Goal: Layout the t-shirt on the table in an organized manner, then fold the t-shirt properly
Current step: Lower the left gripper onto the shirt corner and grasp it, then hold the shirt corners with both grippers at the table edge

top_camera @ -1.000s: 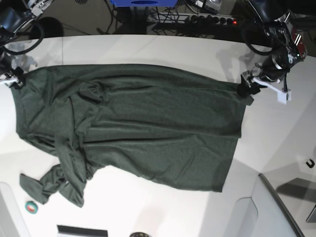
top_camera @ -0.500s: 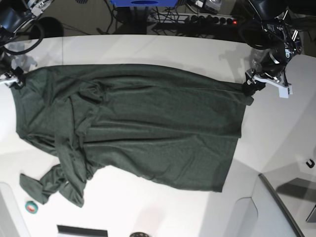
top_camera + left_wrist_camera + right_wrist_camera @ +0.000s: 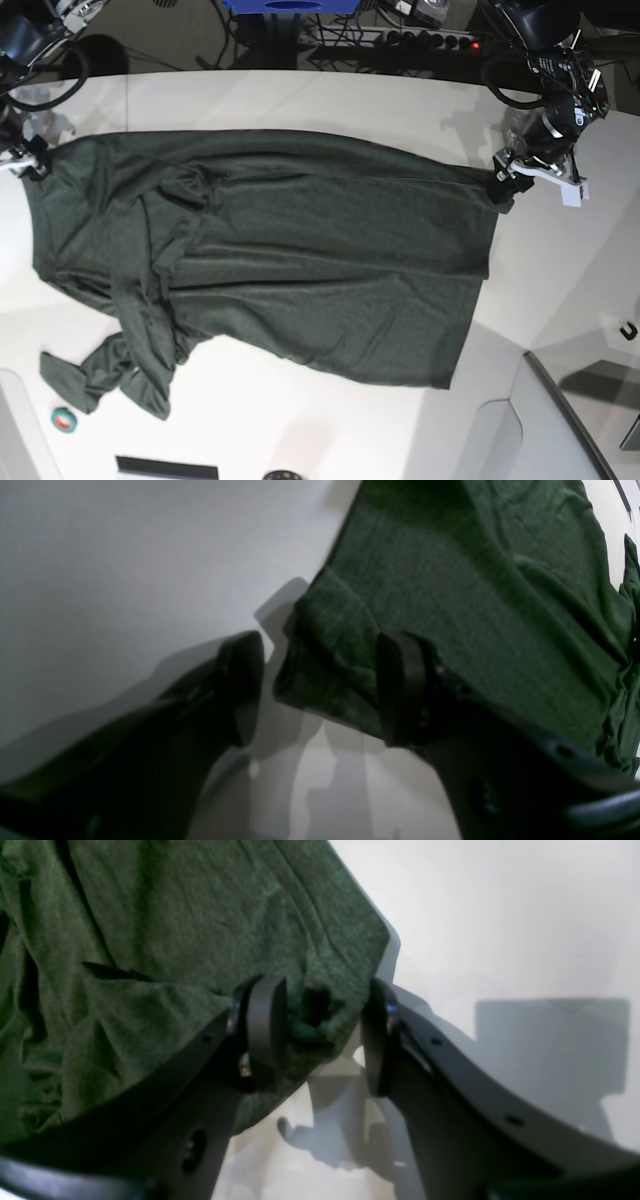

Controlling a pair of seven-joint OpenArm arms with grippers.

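Note:
The dark green t-shirt (image 3: 300, 260) lies spread on the white table (image 3: 300, 100), one sleeve crumpled at the front left (image 3: 90, 375). On the right of the base view, my left gripper (image 3: 505, 180) is down at the shirt's far right corner. In the left wrist view my left gripper (image 3: 320, 647) is open astride that corner (image 3: 325, 670): one finger (image 3: 400, 690) rests on the cloth, and bare table shows between the other and the cloth. My right gripper (image 3: 322, 990), at the far left corner in the base view (image 3: 25, 160), is part open, its fingers apart astride the t-shirt's edge.
A small round green and red object (image 3: 63, 420) lies near the front left edge. A little black hook-shaped piece (image 3: 627, 330) sits at the right. A grey panel (image 3: 560, 420) rises at the front right corner. Cables run behind the far edge.
The left gripper's jaws have narrowed around the shirt's right corner and its wrist has turned slightly. The right gripper and the shirt have stayed put.

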